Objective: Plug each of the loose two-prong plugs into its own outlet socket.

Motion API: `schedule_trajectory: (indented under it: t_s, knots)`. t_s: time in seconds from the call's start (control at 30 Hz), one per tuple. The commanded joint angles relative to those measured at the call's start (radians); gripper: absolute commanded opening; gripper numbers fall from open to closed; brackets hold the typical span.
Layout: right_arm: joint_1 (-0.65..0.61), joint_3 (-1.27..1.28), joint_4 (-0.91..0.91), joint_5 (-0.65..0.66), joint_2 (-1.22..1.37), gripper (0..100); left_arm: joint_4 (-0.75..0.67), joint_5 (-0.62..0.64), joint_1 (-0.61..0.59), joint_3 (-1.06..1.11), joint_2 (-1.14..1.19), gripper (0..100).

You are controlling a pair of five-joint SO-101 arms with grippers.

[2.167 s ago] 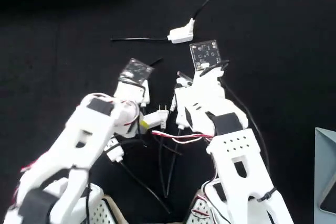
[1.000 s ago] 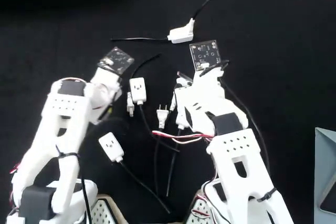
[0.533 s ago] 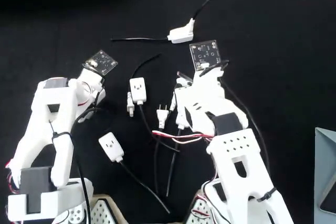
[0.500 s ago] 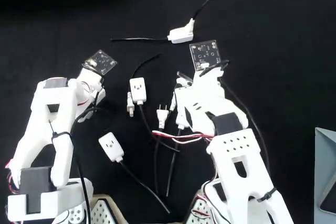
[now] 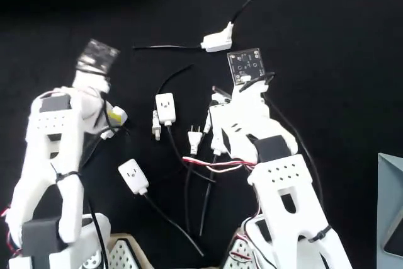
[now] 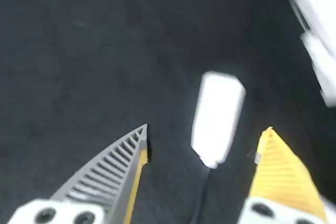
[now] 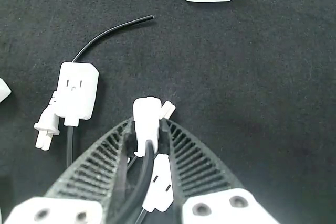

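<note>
**Left arm swings out to 9 o'clock**

The left claw (image 6: 206,128) is open, with its grey and yellow fingers (image 6: 281,171) far apart. A blurry white block (image 6: 218,111) with a cord shows in the gap and touches neither finger. I cannot tell which block it is. From high up, this arm stands at the 9 o'clock side of the black worktop (image 5: 334,61). Two seconds ago it was bent over the middle, right next to the other arm. Half a second ago it was still a bit nearer the middle than now.

The right claw (image 7: 148,124) is closed tight on a plug (image 7: 147,109). The plug's black cord runs back between the fingers. This arm has not moved.

A socket (image 5: 165,106) lies in the middle, at 9 o'clock of the right claw. A second plug (image 5: 155,124) lies just beside it at 7 o'clock. A third plug (image 5: 194,138) lies at its 4 o'clock. A second socket (image 5: 133,176) lies farther off at 7 o'clock. A white lump (image 5: 217,39) with cords sits at 12 o'clock. All of these lie where they lay a second ago.
</note>
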Motion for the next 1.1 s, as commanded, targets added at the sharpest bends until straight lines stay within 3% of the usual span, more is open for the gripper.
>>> schedule_trajectory:
  t_s: [0.0, 0.43, 0.73, 0.9, 1.07]
  knots:
    - [0.003, -0.028, -0.002, -0.009, -0.013, 1.1, -0.092, 0.066, -0.053, -0.062, -0.014, 29]
    - [0.003, -0.028, -0.003, -0.009, -0.013, 1.1, -0.091, 0.114, -0.079, -0.246, 0.397, 28]
    - [0.003, -0.028, -0.008, -0.009, -0.013, 1.1, 0.196, 0.169, 0.056, -0.228, 0.213, 28]
    - [0.003, -0.028, -0.003, -0.009, -0.013, 1.1, 0.209, 0.187, 0.108, -0.131, 0.051, 28]
    - [-0.043, -0.028, 0.0, -0.002, -0.012, 1.2, 0.207, 0.187, 0.036, -0.065, -0.072, 28]
